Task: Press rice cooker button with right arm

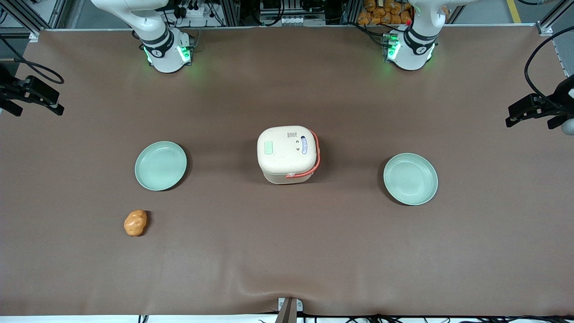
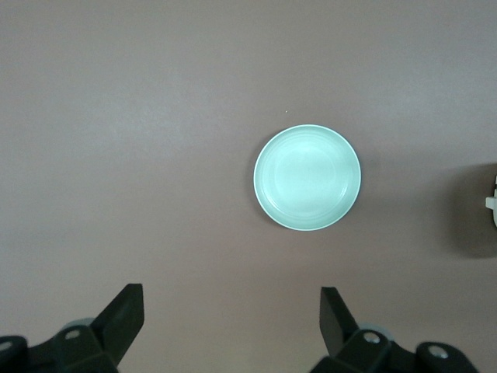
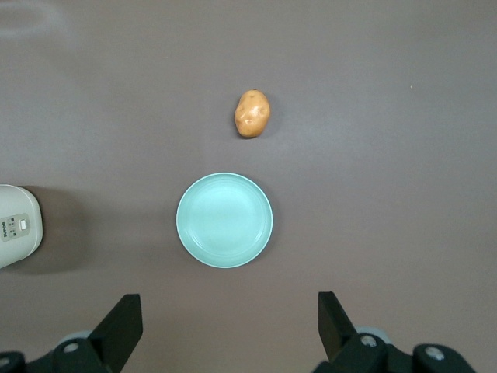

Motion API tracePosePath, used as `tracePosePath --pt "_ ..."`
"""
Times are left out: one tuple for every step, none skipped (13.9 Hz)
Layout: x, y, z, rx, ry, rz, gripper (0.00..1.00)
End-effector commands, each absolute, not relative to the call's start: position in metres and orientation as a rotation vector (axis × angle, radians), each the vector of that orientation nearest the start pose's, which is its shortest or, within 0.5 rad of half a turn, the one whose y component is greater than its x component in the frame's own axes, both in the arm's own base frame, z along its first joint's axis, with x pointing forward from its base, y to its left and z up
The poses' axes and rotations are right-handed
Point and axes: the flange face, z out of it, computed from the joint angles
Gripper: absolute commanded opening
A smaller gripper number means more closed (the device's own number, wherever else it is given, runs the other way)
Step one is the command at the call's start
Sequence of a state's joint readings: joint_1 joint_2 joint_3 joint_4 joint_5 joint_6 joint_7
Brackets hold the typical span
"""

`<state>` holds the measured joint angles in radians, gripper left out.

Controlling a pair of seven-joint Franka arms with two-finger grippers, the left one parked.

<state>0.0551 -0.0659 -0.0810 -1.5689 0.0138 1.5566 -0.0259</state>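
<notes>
My gripper (image 3: 225, 330) hangs wide open and empty, high above the plate (image 3: 224, 220) beside the rice cooker (image 1: 287, 154), whose small button (image 1: 268, 147), set in the rigid lid, probably wants a firm, centred downward press, not a grasp.

Brown table (image 1: 287, 251) is carrying the rice cooker (image 1: 287, 154) at centre, plates at nine o'clock (image 1: 160, 165) and three o'clock (image 1: 410, 179), a potato (image 1: 135, 223) at eight; the gripper (image 3: 225, 326), fingers apart, is hovering above the nine-o'clock plate.
</notes>
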Motion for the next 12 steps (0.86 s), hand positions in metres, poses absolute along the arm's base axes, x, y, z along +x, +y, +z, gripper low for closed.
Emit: tracePosePath --pt "0.534 -0.015 0.659 -3.134 -0.007 -0.087 1.00" --pt "0.534 -0.016 0.660 -3.134 -0.007 -0.087 1.00" --pt "0.534 -0.016 0.660 -3.136 -0.003 -0.089 1.00" --pt "0.534 -0.019 0.661 -3.135 0.007 -0.091 1.00" --pt "0.535 -0.018 0.658 -3.127 0.007 -0.089 1.00" --pt "0.540 -0.017 0.651 -3.122 0.004 -0.070 1.00" --pt "0.541 -0.011 0.649 -3.119 -0.010 -0.065 1.00" --pt "0.541 -0.005 0.647 -3.119 -0.025 -0.060 1.00" --pt "0.541 0.009 0.647 -3.118 -0.051 -0.057 1.00" --pt "0.542 0.019 0.647 -3.117 -0.079 -0.059 1.00" --pt "0.544 0.031 0.642 -3.117 -0.113 -0.047 1.00" --pt "0.548 0.044 0.635 -3.117 -0.139 -0.033 1.00"
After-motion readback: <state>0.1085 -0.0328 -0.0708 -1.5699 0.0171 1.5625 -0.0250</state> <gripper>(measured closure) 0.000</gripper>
